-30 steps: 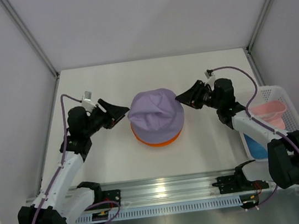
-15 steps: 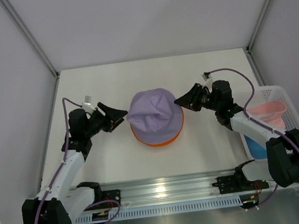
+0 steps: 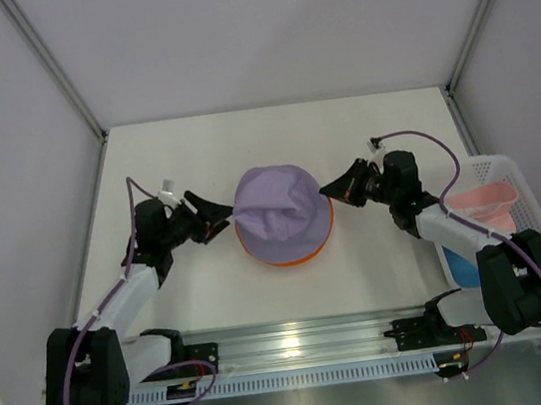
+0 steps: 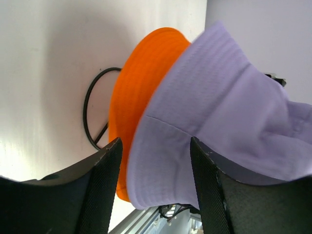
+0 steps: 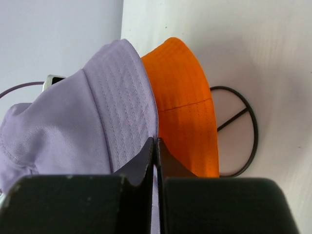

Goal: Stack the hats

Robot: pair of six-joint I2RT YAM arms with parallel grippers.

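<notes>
Top view: in the middle of the bench (image 3: 361, 129) the purple hat (image 3: 281, 206) sits over the orange hat (image 3: 286, 258), so that only an orange rim shows at its lower edge. The two arms point at this stack from both sides. The left arm (image 3: 131, 287) comes from the left of the frame and its jaws stand just beside the purple brim, not touching it. The right arm (image 3: 446, 228) comes from the right and its jaws meet the brim at its right edge. At the right edge of the frame stands a white basket (image 3: 524, 197) with the pink hat (image 3: 487, 202) above and the blue hat (image 3: 461, 266) below (both lie crumpled, so I cannot tell their shape well).

Left wrist view: the jaws are spread wide and hold nothing. Beyond the gap between them I see the orange brim and the purple one over it. At the left of the frame a black wire ring (image 4: 87, 105) lies flat on the bench under the hats.

Right wrist view: the jaws are pressed together with only a thin line between. The purple brim's edge runs right into their tip, so they seem to pinch the purple hat. The orange hat is to the right of it, and the wire ring lies further right.

I judge that two hats are stacked and two remain. Both lie to the right, just beside the right arm and well apart from the left one, so the right jaws must first let the brim go
</notes>
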